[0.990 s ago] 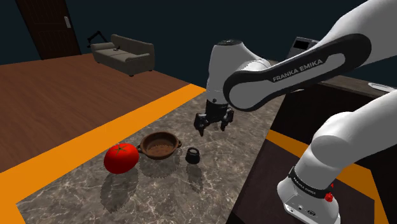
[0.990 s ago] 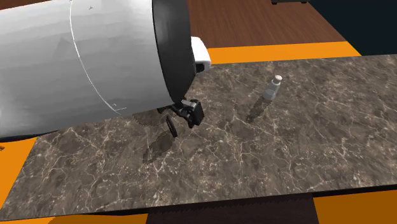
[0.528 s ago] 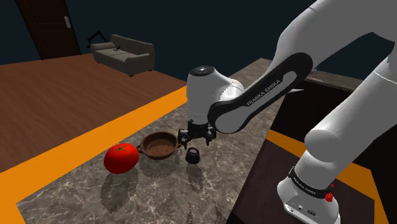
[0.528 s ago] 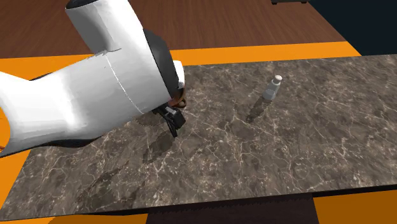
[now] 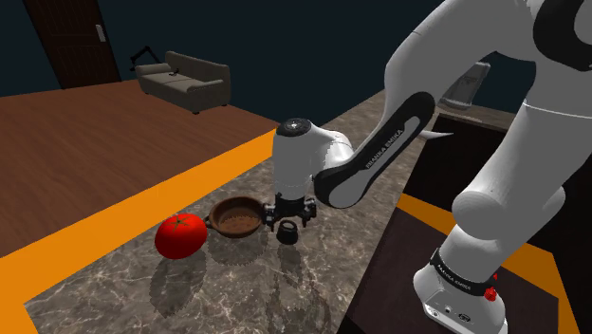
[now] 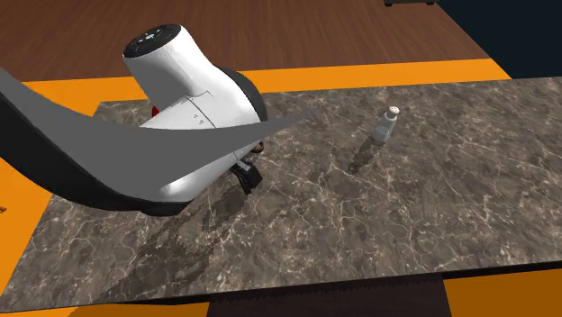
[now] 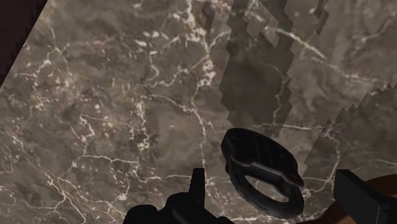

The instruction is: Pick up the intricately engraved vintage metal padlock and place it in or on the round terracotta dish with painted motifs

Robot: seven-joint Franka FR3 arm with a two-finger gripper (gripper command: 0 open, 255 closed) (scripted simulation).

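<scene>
- The small dark metal padlock with a ring shackle (image 5: 287, 232) lies on the brown-grey marbled stone tabletop (image 5: 285, 294). It is just beside the round brown terracotta dish with 2 small handles (image 5: 238, 217), on the dish's side toward the shoulder view's right, and not in the dish.
- The all-black gripper (image 5: 292, 214) hangs low, right above the padlock and close beside the dish's rim.
- In the wrist view the 2 fingers (image 7: 197, 188) stand wide apart with the padlock (image 7: 264, 170) lying on the stone between them. Neither finger visibly presses on it, so they grip nothing.
- A shiny red tomato (image 5: 180, 235) sits just beside the dish, on the side opposite the padlock.
- A small grey shaker with a pale top (image 6: 387, 124) stands upright on the tabletop, well apart from the dish.
</scene>
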